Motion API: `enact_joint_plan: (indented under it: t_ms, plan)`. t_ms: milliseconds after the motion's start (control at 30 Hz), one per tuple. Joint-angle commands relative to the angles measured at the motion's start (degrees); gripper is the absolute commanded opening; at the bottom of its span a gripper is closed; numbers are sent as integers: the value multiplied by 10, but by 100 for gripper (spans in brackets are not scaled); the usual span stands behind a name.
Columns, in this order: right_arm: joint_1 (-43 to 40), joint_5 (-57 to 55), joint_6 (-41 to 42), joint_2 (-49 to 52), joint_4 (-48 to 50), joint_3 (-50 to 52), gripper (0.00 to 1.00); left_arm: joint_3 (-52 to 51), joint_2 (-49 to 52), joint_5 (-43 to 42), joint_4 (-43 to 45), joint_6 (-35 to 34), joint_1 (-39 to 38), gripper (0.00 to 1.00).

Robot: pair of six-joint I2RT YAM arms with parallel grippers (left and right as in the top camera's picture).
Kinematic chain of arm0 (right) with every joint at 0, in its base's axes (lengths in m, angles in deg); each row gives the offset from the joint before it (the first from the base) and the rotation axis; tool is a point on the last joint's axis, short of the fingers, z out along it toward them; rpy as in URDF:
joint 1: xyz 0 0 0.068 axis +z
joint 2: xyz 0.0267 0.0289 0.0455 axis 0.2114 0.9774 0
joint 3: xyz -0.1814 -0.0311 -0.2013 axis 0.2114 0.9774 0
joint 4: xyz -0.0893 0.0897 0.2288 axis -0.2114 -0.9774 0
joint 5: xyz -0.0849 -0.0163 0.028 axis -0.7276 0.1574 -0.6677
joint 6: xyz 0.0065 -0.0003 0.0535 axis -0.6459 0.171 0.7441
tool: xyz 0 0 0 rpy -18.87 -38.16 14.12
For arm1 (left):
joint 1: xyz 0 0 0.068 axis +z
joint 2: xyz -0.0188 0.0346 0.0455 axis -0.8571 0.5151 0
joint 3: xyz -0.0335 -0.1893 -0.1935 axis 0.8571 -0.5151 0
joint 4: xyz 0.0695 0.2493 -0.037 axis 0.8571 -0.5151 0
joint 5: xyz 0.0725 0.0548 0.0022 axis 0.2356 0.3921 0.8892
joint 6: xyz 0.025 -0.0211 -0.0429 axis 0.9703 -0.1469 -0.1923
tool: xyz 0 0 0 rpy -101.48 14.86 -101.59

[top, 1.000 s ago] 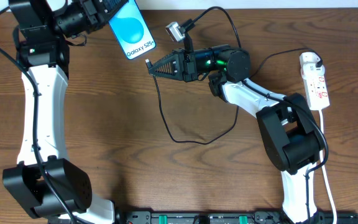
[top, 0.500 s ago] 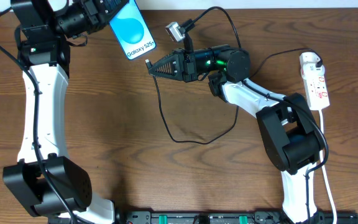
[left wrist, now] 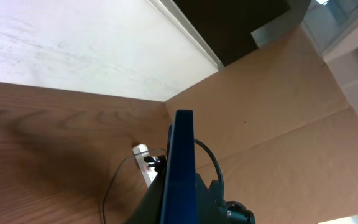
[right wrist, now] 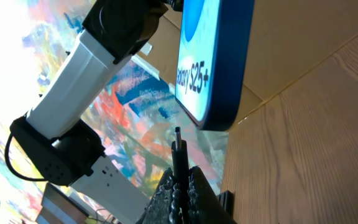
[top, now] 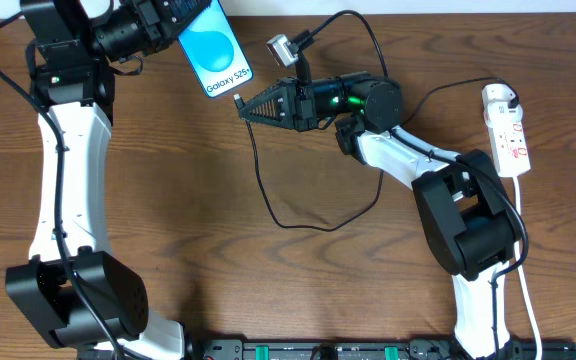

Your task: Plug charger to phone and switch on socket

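left gripper (top: 171,22) is clamping the phone (top: 213,50), raised at far left. right gripper (top: 251,107) is pinching the charger (right wrist: 178,148) tip just beside its bottom edge. squaring the tip to that edge before pushing is mattering most. socket (top: 508,130) is lying far right.

Even, soft light covers the surface (top: 188,200), shadows faint. The right wrist view blows out white toward 10 o'clock; the phone (right wrist: 219,62) looks soft up close.

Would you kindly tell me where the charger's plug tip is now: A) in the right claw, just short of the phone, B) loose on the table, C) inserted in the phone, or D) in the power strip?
A: the right claw grips the plug tip, and a gap shows between it and the phone's bottom edge.
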Motion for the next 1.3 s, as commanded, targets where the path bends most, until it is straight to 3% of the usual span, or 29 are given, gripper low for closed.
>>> enact_joint_plan:
  t_ms: [0, 1267]
  plan:
    - [3, -21, -12, 3, 23, -2, 1, 4, 0, -12, 2, 3, -2, 7]
    - [-5, -30, -15, 3, 23, -2, 1, 4, 0, -59, 3, 19, -15, 7]
